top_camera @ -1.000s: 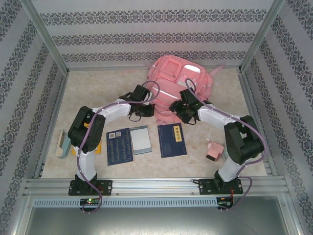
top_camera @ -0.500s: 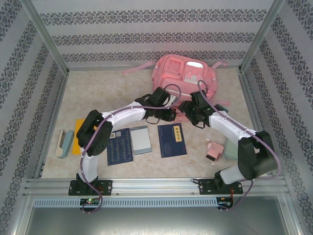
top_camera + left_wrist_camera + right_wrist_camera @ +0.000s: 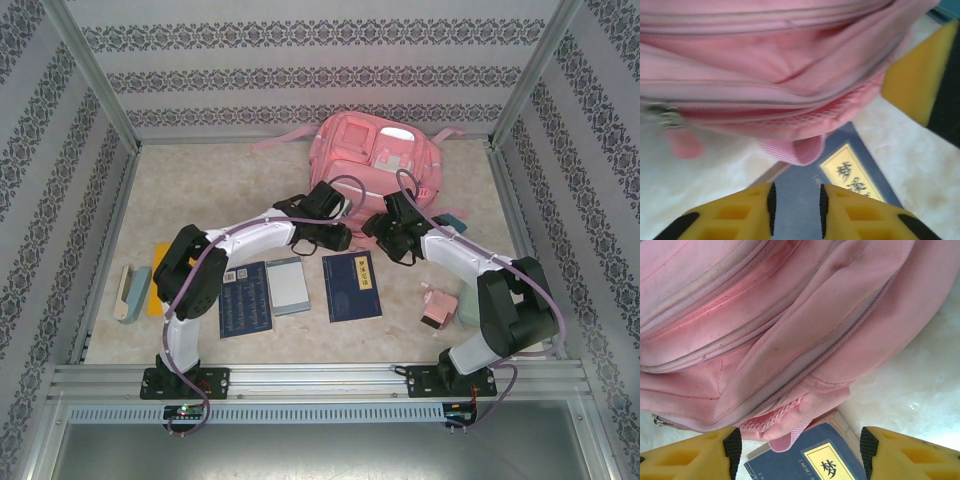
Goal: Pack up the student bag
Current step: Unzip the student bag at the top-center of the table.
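The student bag (image 3: 372, 158), a large pink backpack, lies at the back of the table with its bottom edge toward me. My left gripper (image 3: 338, 240) is at that edge, open, with nothing between its yellow fingers (image 3: 755, 210). It hovers over a blue book (image 3: 805, 200), and the bag's pink webbing loop (image 3: 800, 150) hangs just ahead. My right gripper (image 3: 384, 234) sits beside it, wide open and empty, facing the bag's lower zip seam (image 3: 805, 365) above the same blue book (image 3: 815, 462).
A blue book with a yellow label (image 3: 352, 286), a grey notebook (image 3: 288, 285) and a dark blue book (image 3: 245, 298) lie in front of the arms. A pink item (image 3: 437, 308) and teal case (image 3: 468, 305) sit right. A brush (image 3: 128, 292) and orange pad (image 3: 160, 290) sit left.
The bag has shifted slightly to the right and both grippers have moved right with it. The left jaws, shut before, have parted. Both grippers have eased back slightly since half a second ago.
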Tool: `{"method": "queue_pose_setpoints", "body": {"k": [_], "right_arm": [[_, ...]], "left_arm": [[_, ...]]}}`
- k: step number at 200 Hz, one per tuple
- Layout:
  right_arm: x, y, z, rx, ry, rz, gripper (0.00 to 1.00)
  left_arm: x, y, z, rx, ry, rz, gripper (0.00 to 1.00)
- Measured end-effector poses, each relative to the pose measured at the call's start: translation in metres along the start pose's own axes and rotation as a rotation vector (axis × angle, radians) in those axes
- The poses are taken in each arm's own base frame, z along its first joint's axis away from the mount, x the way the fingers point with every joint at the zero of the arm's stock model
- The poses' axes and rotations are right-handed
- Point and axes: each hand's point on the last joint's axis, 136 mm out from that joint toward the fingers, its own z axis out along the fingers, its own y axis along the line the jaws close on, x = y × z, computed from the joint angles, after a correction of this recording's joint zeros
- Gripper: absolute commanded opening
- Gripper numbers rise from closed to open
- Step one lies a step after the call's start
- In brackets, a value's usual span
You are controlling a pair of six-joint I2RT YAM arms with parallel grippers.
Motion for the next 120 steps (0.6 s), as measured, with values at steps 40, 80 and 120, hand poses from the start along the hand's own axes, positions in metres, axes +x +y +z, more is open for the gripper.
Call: {"method": "queue_pose_setpoints", "body": {"k": [40,80,120], "right_arm": [[-0.001,0.005,-0.001,-0.009,-0.001,-0.007,0.66],[-0.001,0.005,0.0,-0.008,0.0,-0.01,0.66],[-0.001,0.006,0.003,0.0,0.005,-0.009,0.66]], "left_arm": [[-0.017,0.029,-0.022,-0.175,-0.095,0.023,0.36],[-0.012,0.044,-0.021,-0.251,-0.097,0.028,0.37],[-0.009,0.049,-0.012,-0.267,-0.088,0.028,0.37]]}}
